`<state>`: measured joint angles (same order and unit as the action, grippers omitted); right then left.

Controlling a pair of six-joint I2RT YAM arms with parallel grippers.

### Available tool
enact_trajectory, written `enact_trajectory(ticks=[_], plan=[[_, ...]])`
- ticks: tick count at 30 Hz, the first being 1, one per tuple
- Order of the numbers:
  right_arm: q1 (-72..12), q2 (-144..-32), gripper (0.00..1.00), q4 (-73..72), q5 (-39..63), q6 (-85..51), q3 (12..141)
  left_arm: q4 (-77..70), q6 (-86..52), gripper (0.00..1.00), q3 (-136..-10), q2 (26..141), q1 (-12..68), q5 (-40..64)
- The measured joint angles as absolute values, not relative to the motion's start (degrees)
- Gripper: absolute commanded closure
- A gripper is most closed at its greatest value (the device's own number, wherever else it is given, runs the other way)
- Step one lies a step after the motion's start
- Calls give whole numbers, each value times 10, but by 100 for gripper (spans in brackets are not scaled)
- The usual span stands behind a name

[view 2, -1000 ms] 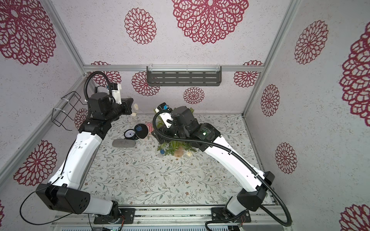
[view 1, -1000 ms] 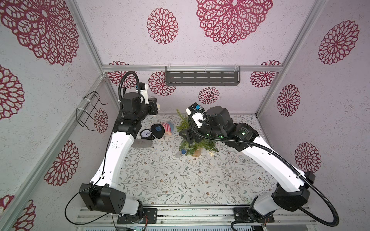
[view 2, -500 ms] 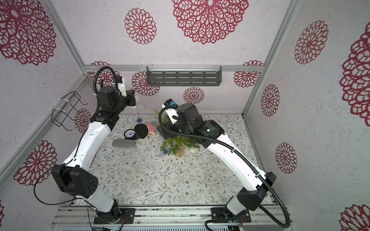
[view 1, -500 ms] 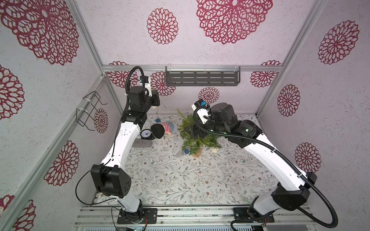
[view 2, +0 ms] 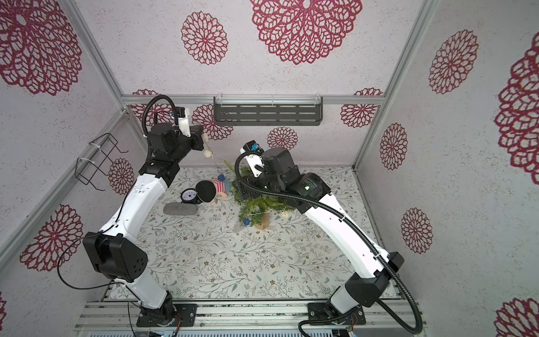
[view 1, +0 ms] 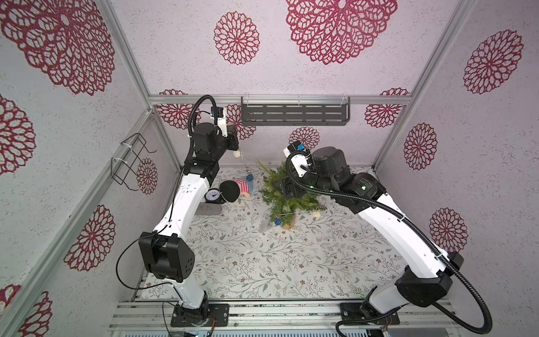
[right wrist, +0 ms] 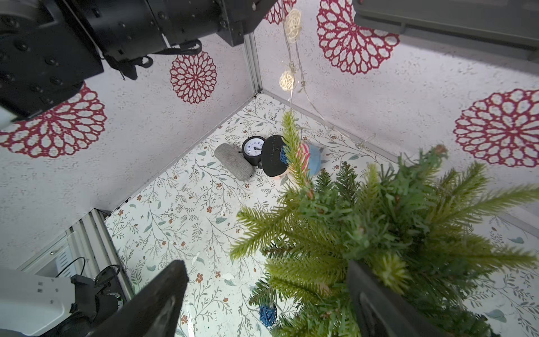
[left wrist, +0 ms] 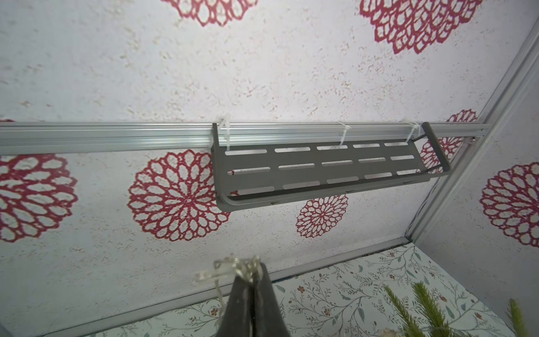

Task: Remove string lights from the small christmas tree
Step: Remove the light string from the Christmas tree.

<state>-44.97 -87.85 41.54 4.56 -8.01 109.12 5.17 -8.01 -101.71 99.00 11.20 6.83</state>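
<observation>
The small christmas tree (view 1: 287, 195) stands on its tan base (view 1: 289, 224) at mid-table. The string lights (view 1: 237, 153) run as a thin wire from the table left of the tree up to my left gripper (view 1: 233, 143), which is raised near the back wall. It is shut on the wire (left wrist: 230, 268) in the left wrist view. Cream balls (right wrist: 287, 80) hang on the lifted strand. A blue ball (right wrist: 267, 316) and a cream ball (view 1: 316, 215) stay low on the tree. My right gripper (right wrist: 265, 271) is open, its jaws straddling the upper branches.
A doll with a black hat (view 1: 233, 189), an alarm clock (view 1: 213, 195) and a grey case (view 1: 208, 209) lie left of the tree. A dark shelf (view 1: 294, 113) hangs on the back wall. A wire basket (view 1: 129, 163) hangs on the left wall.
My left gripper has risen toward the back wall with the wire, drawing up the strand that hangs left of the tree. The right arm has shifted slightly over the tree.
</observation>
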Motion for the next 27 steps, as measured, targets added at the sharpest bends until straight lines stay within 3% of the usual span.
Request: enact_trajectory(ticks=[27], plan=[[-429,-831,11,423,18,-76,1080,55,-69,100,-984,960,127,82]])
